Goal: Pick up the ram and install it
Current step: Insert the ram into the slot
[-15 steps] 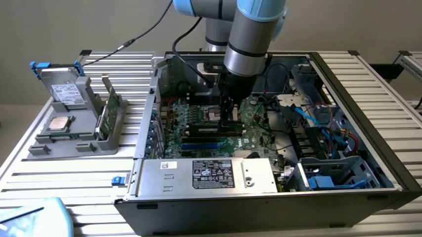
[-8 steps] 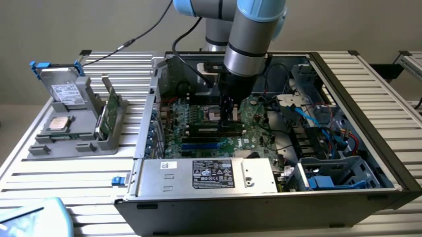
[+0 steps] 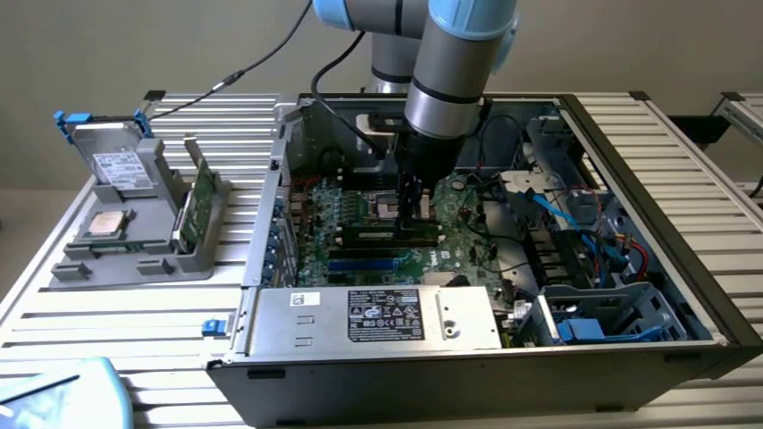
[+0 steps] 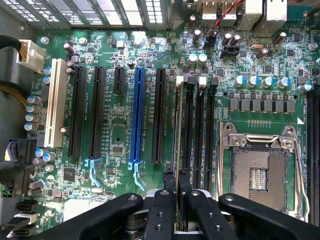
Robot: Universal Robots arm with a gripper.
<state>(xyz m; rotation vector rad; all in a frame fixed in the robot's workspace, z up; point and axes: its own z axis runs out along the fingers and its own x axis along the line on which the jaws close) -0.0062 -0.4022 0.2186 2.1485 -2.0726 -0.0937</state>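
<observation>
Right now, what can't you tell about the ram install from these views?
- Ram seating depth: wrist view sees it edge-on.
- Its near end: covered by the gripper, wrist view.
- Ram-to-slot contact, exterior view: blocked by the arm.

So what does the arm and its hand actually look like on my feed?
The arm is a grey metallic tube with light blue joint caps, and black cables run along it and off behind the case. Below it sits a black wrist section. The hand is matte black, with two narrow flat fingers and small round screw holes on their faces, flanked by curved black links either side.
</observation>
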